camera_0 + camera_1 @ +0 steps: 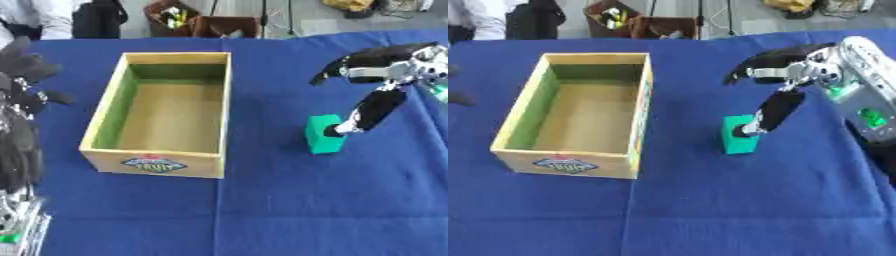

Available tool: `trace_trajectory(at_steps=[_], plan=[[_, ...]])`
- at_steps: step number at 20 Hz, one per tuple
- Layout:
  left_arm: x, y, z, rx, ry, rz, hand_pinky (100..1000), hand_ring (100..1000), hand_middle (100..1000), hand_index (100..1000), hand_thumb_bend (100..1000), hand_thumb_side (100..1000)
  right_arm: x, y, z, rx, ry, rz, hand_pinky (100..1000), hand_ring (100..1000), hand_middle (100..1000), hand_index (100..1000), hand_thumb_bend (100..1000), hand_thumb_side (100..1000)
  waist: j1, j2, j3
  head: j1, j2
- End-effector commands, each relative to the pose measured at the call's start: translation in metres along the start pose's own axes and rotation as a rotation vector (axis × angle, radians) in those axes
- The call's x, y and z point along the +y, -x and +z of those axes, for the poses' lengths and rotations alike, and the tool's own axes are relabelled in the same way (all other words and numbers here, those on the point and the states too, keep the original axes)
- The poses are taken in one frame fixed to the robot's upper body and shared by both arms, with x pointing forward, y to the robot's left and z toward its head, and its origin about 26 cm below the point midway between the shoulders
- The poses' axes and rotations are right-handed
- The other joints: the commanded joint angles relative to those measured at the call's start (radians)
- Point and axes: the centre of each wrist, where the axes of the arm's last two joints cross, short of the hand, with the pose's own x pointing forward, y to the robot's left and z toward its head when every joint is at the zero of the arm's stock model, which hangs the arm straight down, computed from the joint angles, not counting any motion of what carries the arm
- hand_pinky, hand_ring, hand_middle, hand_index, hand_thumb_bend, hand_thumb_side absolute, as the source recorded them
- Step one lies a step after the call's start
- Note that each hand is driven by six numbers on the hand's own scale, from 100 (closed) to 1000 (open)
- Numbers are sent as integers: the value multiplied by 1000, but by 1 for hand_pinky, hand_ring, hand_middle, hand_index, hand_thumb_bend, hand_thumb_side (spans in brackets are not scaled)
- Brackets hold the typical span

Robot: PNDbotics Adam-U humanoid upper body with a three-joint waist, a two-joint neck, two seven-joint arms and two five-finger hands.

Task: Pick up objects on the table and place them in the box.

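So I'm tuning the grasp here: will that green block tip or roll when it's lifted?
The green block has flat faces, so it probably won't roll. It is about as tall as it is wide, so a sideways nudge from the right hand probably won't tip it. It looks rigid.

The robot's right hand (785,75) is black, with long, tapered black fingers (767,112) and silver-grey metal at the wrist. Its forearm is grey with small green lights. The left hand (22,65) is black.
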Motion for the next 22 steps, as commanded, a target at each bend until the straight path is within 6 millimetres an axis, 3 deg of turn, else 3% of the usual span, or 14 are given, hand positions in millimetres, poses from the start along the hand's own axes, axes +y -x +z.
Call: trace_trajectory(at_steps=[1,15,22], plan=[[1,-6,-4,-28,11,1,490,734,880,733,100,968,-7,4,2,22,8,24,913,975,893,983,444,494,-2,-17,2,-3,-8],[1,-6,-4,-27,9,2,491,735,881,732,100,970,5,12,-2,40,-45,55,905,971,897,977,418,463,-8,-16,-1,-3,-12],[1,-6,-4,-27,8,3,490,736,882,732,100,969,12,15,-6,36,-69,60,903,959,854,953,421,457,-5,-12,0,-5,-13]])
